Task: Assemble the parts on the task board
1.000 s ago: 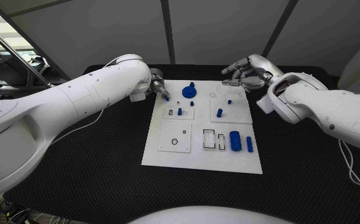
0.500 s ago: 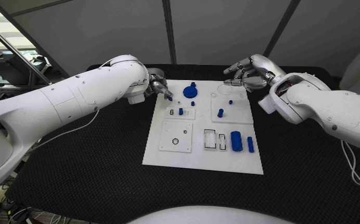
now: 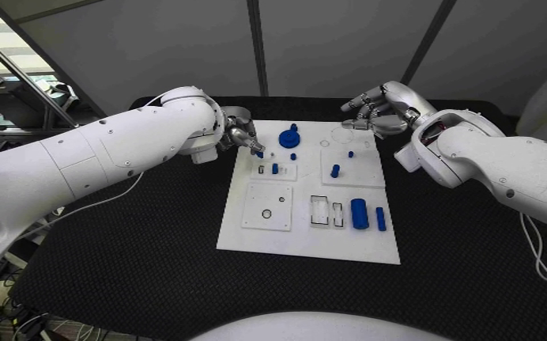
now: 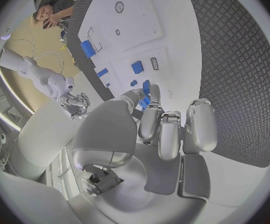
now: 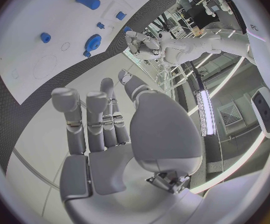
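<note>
Over the last second the left arm (image 3: 126, 147) had risen a little, lifting the left hand (image 3: 242, 137) at the far-left corner of the task board (image 3: 285, 242); the right hand (image 3: 376, 115) had stayed hovering with slack, spread fingers, holding nothing. The left hand pinched a small blue part (image 4: 145, 95). It seemingly awaited insertion, which would call for careful alignment. The white board lay mid-table, with a blue gear (image 3: 289, 138) and a blue cylinder (image 3: 359, 214) on it.

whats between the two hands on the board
In the head view, the blue gear lies between the left hand and right hand, on the task board.
</note>
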Controlling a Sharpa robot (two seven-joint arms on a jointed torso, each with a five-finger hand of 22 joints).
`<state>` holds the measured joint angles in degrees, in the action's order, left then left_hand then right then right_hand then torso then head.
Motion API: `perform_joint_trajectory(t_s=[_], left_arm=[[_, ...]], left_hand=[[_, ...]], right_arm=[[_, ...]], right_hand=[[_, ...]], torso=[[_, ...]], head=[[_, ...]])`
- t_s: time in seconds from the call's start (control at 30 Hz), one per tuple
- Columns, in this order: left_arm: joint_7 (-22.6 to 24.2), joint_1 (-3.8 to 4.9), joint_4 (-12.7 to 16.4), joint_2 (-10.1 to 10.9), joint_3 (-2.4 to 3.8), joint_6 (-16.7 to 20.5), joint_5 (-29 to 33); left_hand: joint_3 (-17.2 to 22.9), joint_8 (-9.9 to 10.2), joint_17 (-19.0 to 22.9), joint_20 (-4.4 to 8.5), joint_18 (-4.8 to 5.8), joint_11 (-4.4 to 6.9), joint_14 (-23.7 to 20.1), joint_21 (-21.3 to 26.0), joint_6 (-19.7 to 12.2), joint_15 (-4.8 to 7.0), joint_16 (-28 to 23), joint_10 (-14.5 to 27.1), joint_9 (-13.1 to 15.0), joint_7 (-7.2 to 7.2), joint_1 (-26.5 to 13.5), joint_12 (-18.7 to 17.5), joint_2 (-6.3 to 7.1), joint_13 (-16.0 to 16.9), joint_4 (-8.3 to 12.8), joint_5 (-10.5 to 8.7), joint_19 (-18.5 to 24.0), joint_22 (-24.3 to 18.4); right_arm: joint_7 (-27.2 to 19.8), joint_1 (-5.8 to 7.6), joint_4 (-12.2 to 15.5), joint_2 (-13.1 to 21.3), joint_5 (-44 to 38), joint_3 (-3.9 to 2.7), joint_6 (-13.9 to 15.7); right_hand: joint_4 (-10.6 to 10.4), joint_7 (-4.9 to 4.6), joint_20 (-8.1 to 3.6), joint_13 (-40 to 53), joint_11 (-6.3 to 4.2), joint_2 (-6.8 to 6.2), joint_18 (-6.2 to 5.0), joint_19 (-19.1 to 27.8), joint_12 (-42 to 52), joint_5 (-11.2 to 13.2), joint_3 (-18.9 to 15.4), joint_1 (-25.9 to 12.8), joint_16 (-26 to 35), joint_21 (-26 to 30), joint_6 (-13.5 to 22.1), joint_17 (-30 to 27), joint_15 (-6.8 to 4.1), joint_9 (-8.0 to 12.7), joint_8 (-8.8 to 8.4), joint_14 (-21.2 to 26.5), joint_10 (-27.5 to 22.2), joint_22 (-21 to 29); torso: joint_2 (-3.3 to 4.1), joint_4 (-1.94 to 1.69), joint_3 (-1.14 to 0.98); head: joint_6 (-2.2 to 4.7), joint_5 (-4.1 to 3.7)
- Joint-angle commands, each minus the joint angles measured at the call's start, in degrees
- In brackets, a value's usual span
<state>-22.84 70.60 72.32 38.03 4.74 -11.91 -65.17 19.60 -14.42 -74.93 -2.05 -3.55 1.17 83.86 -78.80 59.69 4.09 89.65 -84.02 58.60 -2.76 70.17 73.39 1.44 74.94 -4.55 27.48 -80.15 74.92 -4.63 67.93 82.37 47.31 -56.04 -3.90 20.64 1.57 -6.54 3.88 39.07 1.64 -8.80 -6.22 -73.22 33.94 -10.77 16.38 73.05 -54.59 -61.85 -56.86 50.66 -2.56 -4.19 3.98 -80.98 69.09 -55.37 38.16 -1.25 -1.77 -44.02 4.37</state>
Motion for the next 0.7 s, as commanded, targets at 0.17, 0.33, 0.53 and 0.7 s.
perform_joint_trajectory(t_s=[0.17, 0.33, 0.53, 0.7], left_arm=[[0.7, -0.13, 1.2, 0.2, -0.94, -1.8, -3.2], [0.9, -0.38, 1.6, 0.0, -1.35, -1.6, -4.5], [0.7, -0.64, 1.6, -0.3, -1.54, -1.2, -6.8], [0.5, -0.84, 1.7, -0.4, -1.75, -1.4, -8.1]], left_hand=[[9.8, -0.4, -15.1, 0.01, -0.08, 0.19, 6.1, -0.3, 0.5, 0.37, 0.3, -0.3, 0.1, 0.03, -0.5, -0.2, 0.31, 8.1, 9.7, 0.45, -0.4, 2.9], [9.9, -0.5, -15.1, 0.01, -0.07, 0.21, 6.1, -0.3, 0.6, 0.37, 0.3, -0.3, 0.1, 0.03, -0.6, -0.2, 0.38, 8.1, 9.8, 0.59, -0.4, 2.9], [10.1, -0.5, -15.1, 0.03, -0.05, 0.22, 6.1, -0.4, 0.7, 0.38, 0.3, -0.4, 0.2, 0.05, -0.6, -0.2, 0.51, 8.0, 10.0, 0.91, -0.5, 3.0], [10.1, -0.5, -15.1, 0.03, -0.05, 0.22, 6.1, -0.4, 0.7, 0.38, 0.3, -0.4, 0.2, 0.05, -0.7, -0.2, 0.55, 8.0, 10.0, 0.99, -0.5, 3.0]], right_arm=[[-0.6, 0.11, 0.0, 0.0, 0.2, -0.05, 0.1], [-0.6, 0.11, 0.0, 0.0, 0.2, -0.05, 0.1], [-0.6, 0.11, 0.0, -0.1, 0.2, -0.05, 0.1], [-0.6, 0.1, 0.0, -0.1, 0.2, -0.04, 0.0]], right_hand=[[-0.4, 0.08, -0.13, -0.1, -0.1, -0.12, -1.07, -0.4, 0.3, -0.1, 0.0, -0.7, 0.3, 0.3, -0.3, 0.1, -0.02, 0.1, -0.27, -0.4, 0.1, 0.0], [-0.4, 0.08, -0.13, -0.1, -0.1, -0.12, -1.07, -0.4, 0.3, -0.1, 0.0, -0.7, 0.3, 0.3, -0.3, 0.1, -0.02, 0.1, -0.27, -0.4, 0.1, 0.0], [-0.4, 0.08, -0.13, -0.1, -0.1, -0.12, -1.07, -0.4, 0.3, -0.1, 0.0, -0.7, 0.3, 0.3, -0.3, 0.1, -0.02, 0.1, -0.27, -0.4, 0.1, 0.0], [-0.4, 0.08, -0.13, -0.1, -0.1, -0.12, -1.07, -0.4, 0.3, -0.1, 0.0, -0.7, 0.3, 0.3, -0.3, 0.1, -0.02, 0.1, -0.27, -0.4, 0.1, 0.0]], torso=[[0.04, 0.11, 0.0], [0.07, 0.07, -0.03], [0.1, 0.11, -0.01], [0.09, 0.07, -0.02]], head=[[-0.03, 0.15], [0.01, 0.1], [-0.06, 0.16], [-0.1, 0.14]])
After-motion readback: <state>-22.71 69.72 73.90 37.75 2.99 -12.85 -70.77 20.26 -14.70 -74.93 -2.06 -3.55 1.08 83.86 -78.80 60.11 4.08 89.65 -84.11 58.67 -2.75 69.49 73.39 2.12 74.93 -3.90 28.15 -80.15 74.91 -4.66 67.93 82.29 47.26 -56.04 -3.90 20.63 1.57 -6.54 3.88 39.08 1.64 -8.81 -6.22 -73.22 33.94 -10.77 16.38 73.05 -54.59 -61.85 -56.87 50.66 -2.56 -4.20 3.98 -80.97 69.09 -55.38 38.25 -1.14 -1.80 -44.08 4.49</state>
